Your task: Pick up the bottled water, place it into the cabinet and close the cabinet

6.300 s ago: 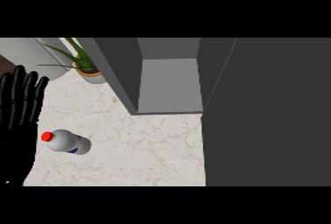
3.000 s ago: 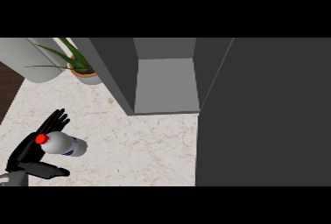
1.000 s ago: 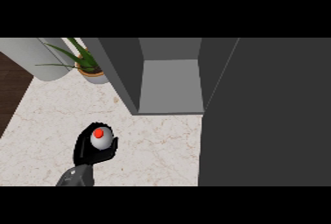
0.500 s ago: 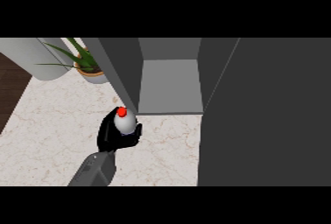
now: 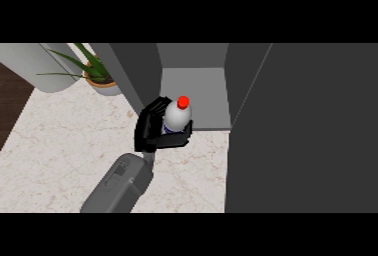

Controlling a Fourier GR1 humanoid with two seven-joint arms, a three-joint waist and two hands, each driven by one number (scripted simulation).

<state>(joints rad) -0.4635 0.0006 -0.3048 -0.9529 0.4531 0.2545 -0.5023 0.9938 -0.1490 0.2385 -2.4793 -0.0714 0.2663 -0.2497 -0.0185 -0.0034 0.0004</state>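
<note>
Gripping the bottled water [image 5: 177, 115] in curled fingers, the left hand [image 5: 157, 132] holds it at the cabinet [image 5: 193, 95] mouth, twelve o'clock of the worktop [image 5: 66, 145]. Best kept upright, clearing the cabinet door [image 5: 303, 130].

bottled water [image 5: 177, 116]: white, red cap | robot hand [image 5: 153, 134]: black | cabinet [image 5: 193, 97]: grey | counter [image 5: 59, 145]: cream marbled
</note>
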